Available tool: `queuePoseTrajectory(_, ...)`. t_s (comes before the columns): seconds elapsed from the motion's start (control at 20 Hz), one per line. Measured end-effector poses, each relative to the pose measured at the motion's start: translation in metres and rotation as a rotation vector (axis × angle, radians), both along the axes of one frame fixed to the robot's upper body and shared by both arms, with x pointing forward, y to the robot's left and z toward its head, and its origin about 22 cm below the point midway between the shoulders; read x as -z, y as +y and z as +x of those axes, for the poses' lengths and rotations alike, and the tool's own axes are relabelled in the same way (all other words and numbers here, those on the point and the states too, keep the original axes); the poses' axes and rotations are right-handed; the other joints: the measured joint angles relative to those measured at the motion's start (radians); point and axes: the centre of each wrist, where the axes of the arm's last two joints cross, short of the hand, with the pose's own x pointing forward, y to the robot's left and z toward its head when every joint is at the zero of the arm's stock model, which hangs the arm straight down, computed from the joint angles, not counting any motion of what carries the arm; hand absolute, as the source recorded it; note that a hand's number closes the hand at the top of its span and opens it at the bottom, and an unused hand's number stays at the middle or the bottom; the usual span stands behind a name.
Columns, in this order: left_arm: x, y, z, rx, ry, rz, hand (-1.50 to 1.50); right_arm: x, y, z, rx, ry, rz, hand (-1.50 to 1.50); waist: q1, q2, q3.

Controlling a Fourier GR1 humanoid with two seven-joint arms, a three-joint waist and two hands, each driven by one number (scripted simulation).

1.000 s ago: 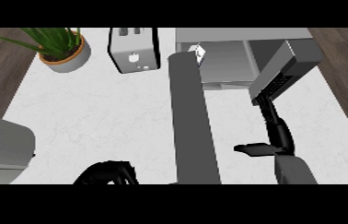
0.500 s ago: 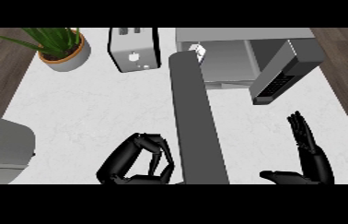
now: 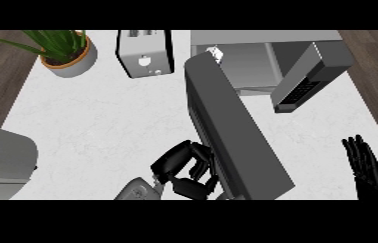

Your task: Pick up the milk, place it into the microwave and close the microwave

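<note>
While the left hand (image 3: 181, 167) presses curled fingers against the microwave door (image 3: 229, 132), the milk (image 3: 214, 52) sits well ahead of it inside the microwave (image 3: 266, 37). The right hand (image 3: 360, 159) rests with its fingers straight.

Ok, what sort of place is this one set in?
A kitchen counter, most likely: a toaster and an open microwave stand at the back of a pale marbled worktop, beside a potted plant.

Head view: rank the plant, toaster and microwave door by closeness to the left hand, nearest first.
1. microwave door, right beside the left hand, on its right.
2. toaster, at the back, up and slightly left.
3. plant, back left corner.
</note>
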Motion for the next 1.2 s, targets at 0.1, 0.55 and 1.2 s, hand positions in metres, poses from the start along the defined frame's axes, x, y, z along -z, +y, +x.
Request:
queuePoseTrajectory(0.1, 0.008, -0.013, -0.001, 0.035, 0.008, 0.009, 1.50, -0.008, -0.006, -0.004, -0.019, -0.016, 0.009, -1.50, -0.008, 0.001, 0.000)
queuePoseTrajectory(0.55, 0.019, -0.049, -0.012, -0.028, -0.002, 0.047, 1.50, -0.044, -0.012, 0.004, -0.084, -0.104, 0.017, -1.50, -0.062, 0.010, -0.002)
queuePoseTrajectory(1.2, -0.011, -0.066, 0.008, -0.281, -0.081, -0.123, 1.50, -0.092, -0.011, 0.021, -0.235, -0.166, 0.007, -1.50, -0.154, 0.031, -0.009)
